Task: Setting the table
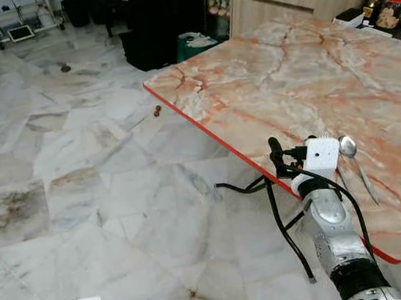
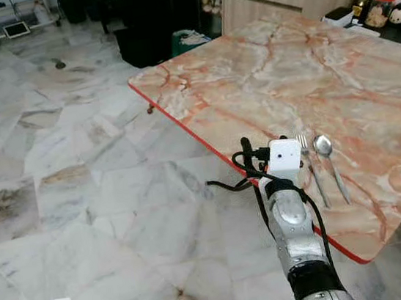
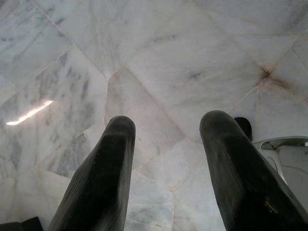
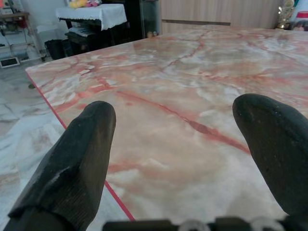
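Our right hand [image 4: 178, 144] hovers spread and empty at the bench [image 2: 264, 75] edge, beside the laid fork [image 2: 312, 168] and spoon [image 2: 329, 162]. We should withdraw level, not nudging either.

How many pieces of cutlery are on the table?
2: a fork and a spoon lie side by side near the table's near edge, just right of the right gripper. More could be hidden behind the arm.
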Available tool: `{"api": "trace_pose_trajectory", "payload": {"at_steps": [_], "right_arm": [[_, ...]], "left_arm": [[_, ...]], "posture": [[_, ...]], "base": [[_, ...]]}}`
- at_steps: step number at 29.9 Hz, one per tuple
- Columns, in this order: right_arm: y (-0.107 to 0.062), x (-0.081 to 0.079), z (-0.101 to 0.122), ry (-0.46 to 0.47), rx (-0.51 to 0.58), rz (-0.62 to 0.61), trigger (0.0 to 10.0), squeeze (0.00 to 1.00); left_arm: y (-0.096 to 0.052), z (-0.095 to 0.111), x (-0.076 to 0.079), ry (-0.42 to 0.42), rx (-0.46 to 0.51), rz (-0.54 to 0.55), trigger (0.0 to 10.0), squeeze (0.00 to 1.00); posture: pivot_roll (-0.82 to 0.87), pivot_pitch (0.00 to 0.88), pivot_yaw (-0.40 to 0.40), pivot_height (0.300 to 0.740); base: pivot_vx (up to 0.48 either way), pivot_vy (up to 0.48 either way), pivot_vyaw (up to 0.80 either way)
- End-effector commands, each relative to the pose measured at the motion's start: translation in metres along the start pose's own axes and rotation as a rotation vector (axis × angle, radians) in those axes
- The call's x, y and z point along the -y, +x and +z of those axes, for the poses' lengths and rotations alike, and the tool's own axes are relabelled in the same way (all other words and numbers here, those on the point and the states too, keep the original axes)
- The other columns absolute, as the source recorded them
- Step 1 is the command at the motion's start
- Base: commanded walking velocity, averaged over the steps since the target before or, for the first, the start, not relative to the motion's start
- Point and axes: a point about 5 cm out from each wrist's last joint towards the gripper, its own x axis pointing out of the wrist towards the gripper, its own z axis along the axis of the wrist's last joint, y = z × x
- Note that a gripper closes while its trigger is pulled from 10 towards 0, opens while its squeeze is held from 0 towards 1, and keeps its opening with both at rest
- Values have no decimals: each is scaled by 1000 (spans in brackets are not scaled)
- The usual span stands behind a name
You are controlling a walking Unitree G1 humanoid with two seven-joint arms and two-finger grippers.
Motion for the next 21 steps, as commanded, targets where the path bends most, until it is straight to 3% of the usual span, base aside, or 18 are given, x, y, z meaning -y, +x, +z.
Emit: {"api": "trace_pose_trajectory", "payload": {"at_steps": [1, 16, 21], "right_arm": [[5, -1, 5, 6, 9, -11, 10000, 0], [8, -2, 5, 17, -5, -20, 10000, 0], [7, -4, 5, 15, 0, -19, 10000, 0]], "left_arm": [[-1, -3, 1, -12, -11, -6, 10000, 0], [-2, -7, 1, -33, -16, -6, 10000, 0], [-2, -6, 1, -41, -13, -10, 10000, 0]], "posture": [[75, 0, -33, 740], [78, 0, -38, 740], [78, 0, -39, 740]], "base": [[0, 0, 0], [0, 0, -662], [0, 0, 0]]}}
